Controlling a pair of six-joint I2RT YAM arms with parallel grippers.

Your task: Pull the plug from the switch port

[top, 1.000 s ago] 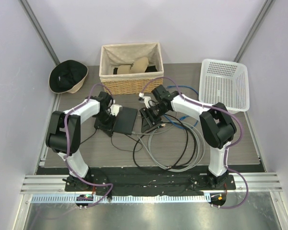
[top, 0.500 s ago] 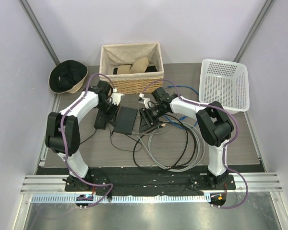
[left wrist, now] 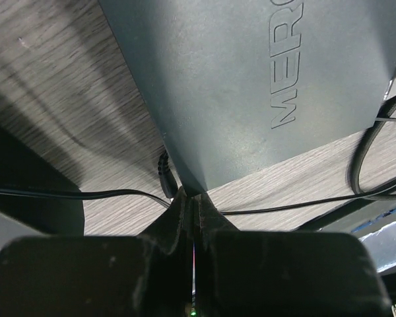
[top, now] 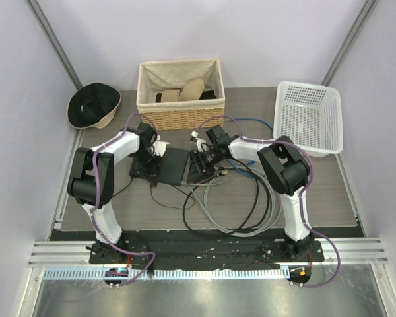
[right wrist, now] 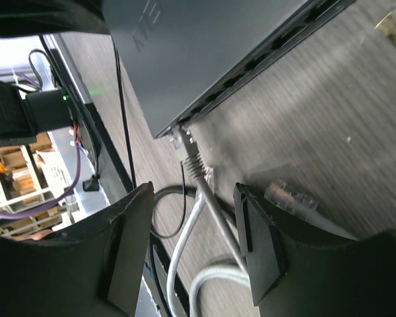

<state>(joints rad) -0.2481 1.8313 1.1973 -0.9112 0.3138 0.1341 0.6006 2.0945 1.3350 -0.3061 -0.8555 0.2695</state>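
The switch [top: 173, 165] is a flat matte black box on the table. In the right wrist view its port edge [right wrist: 251, 63] runs along the top, and a grey plug [right wrist: 190, 153] sits in the port nearest the corner, its grey cable [right wrist: 214, 205] trailing between my fingers. My right gripper [right wrist: 195, 228] is open around that cable, just short of the plug; it also shows in the top view [top: 202, 160]. My left gripper [left wrist: 188, 196] is shut, its tips touching the switch's [left wrist: 251, 79] near corner beside a small black plug [left wrist: 164, 179]; it also shows in the top view [top: 156, 154].
A loose clear plug [right wrist: 289, 196] lies by my right finger. Coiled grey and black cables [top: 247, 201] lie right of the switch. A power brick [top: 138, 170] sits left of it. A wicker basket [top: 179, 86], a white plastic basket [top: 308, 115] and a hat [top: 94, 104] stand behind.
My left gripper lifted toward the wicker basket, then came back down against the switch's left side. My right gripper edged left, closer to the switch.
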